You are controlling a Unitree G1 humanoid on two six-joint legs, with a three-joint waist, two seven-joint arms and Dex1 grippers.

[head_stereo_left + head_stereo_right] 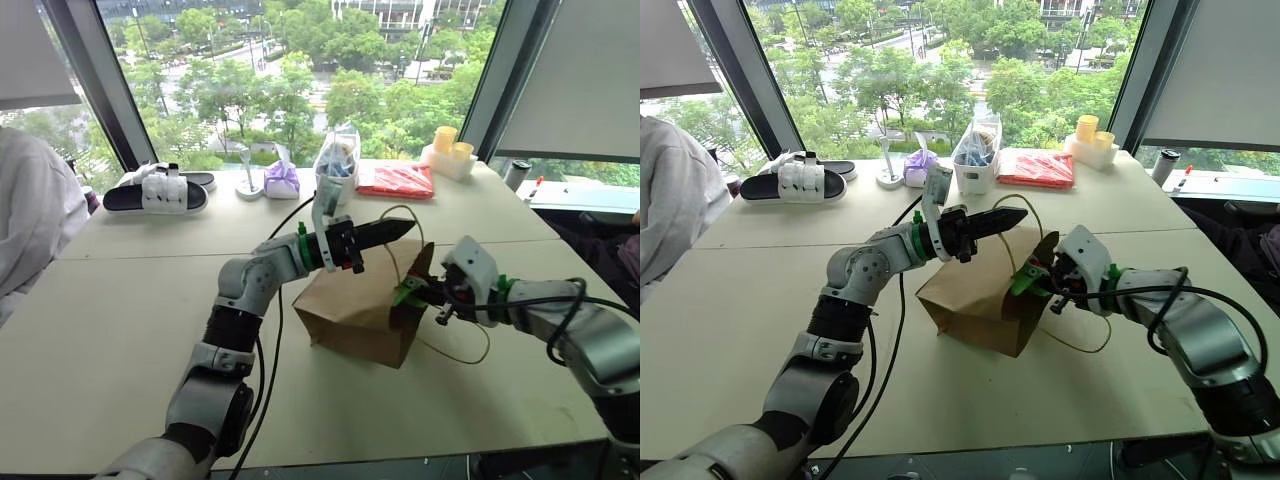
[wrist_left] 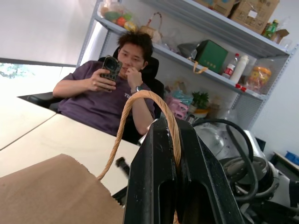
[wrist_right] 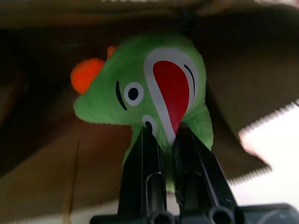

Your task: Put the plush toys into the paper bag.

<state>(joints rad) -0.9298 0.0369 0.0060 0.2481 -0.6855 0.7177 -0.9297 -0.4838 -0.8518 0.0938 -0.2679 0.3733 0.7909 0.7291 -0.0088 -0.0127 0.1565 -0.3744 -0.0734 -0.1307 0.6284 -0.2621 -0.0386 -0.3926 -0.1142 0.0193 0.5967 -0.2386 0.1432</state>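
Head view: my left gripper (image 1: 385, 233) is clamping the paper bag's (image 1: 350, 315) twine handle (image 1: 398, 212), lifting it; at three o'clock my right gripper (image 1: 425, 293) is pinching the green plush toy (image 1: 407, 292) at the mouth; right wrist view: green toy entering; I judge release inside comes next.
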